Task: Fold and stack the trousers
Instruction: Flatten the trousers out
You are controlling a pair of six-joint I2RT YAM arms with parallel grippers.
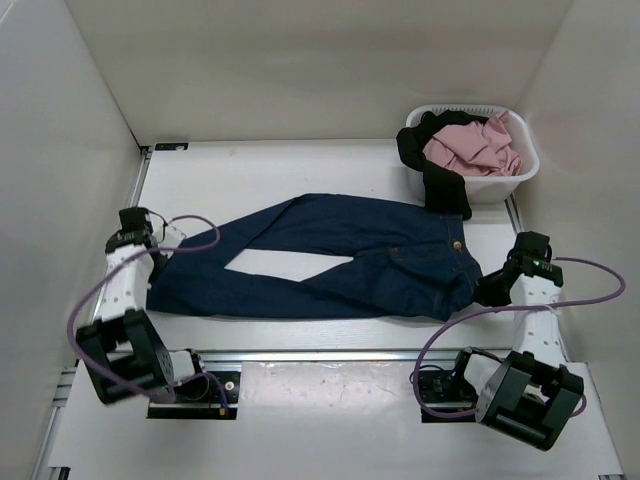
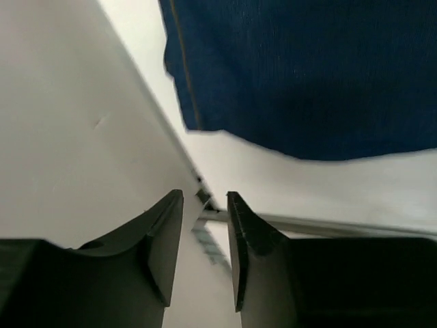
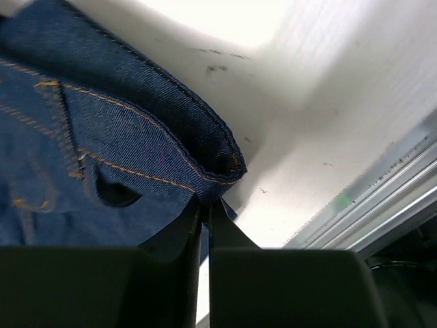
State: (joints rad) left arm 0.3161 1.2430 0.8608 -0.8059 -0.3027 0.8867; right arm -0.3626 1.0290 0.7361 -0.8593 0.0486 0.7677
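Far left of the table (image 1: 300, 170), my left gripper (image 2: 205, 212) sits just beside the leg hems, fingers (image 2: 164, 239) slightly apart, gripping nothing. The dark denim jeans (image 1: 380, 270) lie flat across mid-frame, legs pointing left, waist to the right. At right, my right gripper (image 3: 205, 208) is clamped on the waistband corner. Upper right, a white basket (image 1: 520, 175) holds pink cloth (image 1: 470, 150), with a black garment (image 1: 440, 185) draped over its rim.
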